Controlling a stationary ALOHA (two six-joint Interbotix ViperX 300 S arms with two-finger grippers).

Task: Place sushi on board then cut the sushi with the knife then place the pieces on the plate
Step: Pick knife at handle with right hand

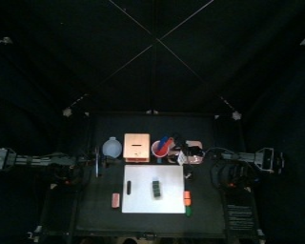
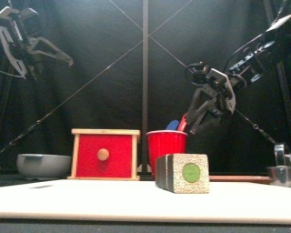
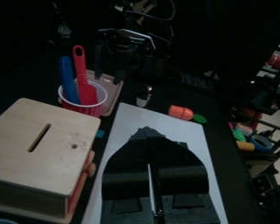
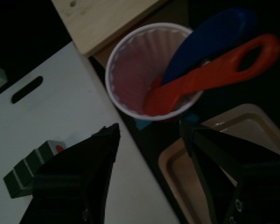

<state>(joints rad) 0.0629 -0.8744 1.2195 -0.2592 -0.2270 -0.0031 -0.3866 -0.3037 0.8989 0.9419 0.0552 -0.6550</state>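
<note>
One red plastic toy knife (image 4: 224, 66) in round red cup (image 4: 136, 74); likely light, stiff, slick; pinch handle with spread right hand (image 4: 150, 131)

Both the left arm (image 2: 21, 45) and the right arm (image 2: 251, 55) are slim, jointed and glossy black, and the left claw (image 3: 150, 144) and right claw (image 4: 149, 131) each end in two flat black jaws

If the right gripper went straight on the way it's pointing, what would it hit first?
Most likely the red knife, standing in the red cup beside the blue knife: the right gripper, jaws open, points at the cup's mouth. Depth is unclear, so the cup's rim might come first.
</note>
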